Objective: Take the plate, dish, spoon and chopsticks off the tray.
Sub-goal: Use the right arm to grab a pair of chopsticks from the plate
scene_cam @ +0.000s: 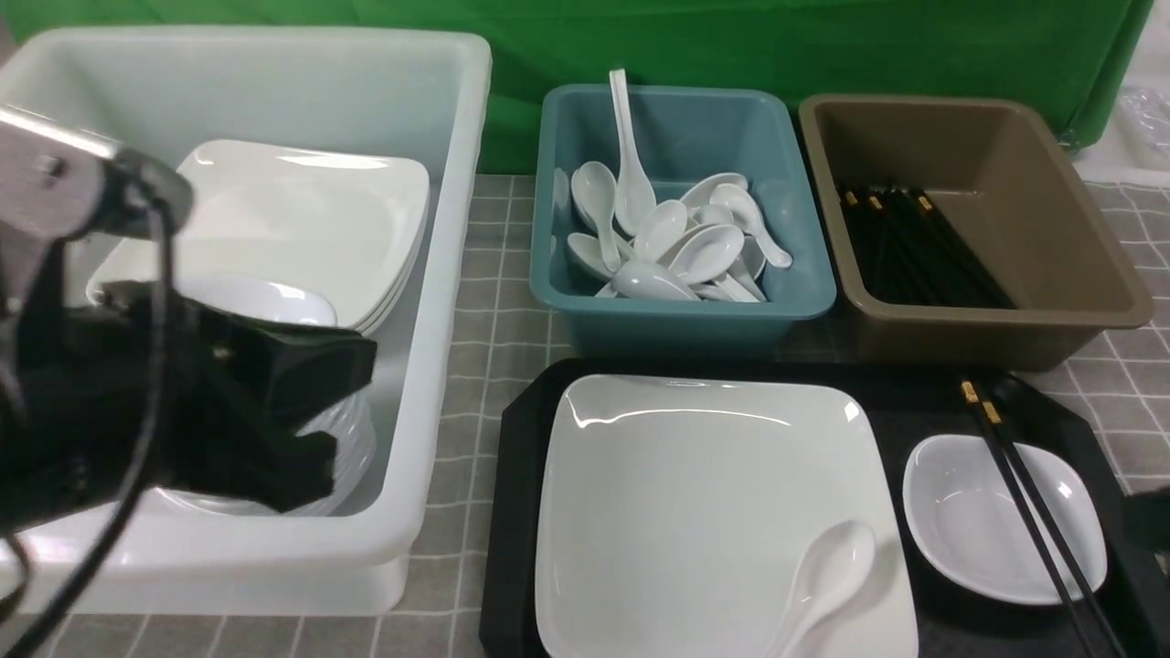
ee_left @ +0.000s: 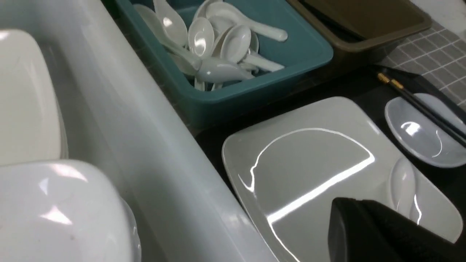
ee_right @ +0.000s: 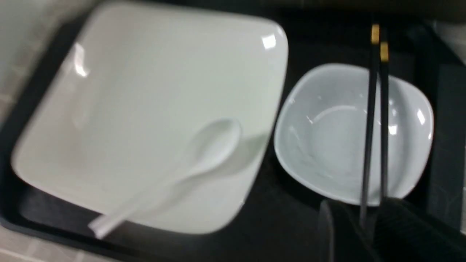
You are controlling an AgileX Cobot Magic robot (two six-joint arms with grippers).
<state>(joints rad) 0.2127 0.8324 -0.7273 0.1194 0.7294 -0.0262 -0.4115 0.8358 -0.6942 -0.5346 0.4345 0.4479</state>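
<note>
The pair of black chopsticks [scene_cam: 1026, 514] lies across the small dish [scene_cam: 969, 521] at the right end of the tray [scene_cam: 516, 512]. Their gold-banded ends point away toward the brown tub [scene_cam: 987, 334] and their thin ends point back at the robot's right gripper [ee_right: 367, 225]. That long axis runs almost straight into the gripper, whose fingers stand a little apart, still well above the chopsticks. The wrist picture is blurred, but the fingers do not pinch yet. The right arm is plainly the nearer one. The left gripper [ee_left: 342, 218], fingers pressed together and empty, hangs over the white tub [scene_cam: 439, 274], well apart from the chopsticks. On the tray are one plate [scene_cam: 695, 493], one dish just beside it, one spoon [scene_cam: 827, 571] resting in the plate's near right corner with its handle toward the robot, and two chopsticks. Left of the tray stands the white tub with stacked plates and dishes, and beyond the tray stand the teal tub [scene_cam: 686, 311] with spoons and the brown one with chopsticks.
</note>
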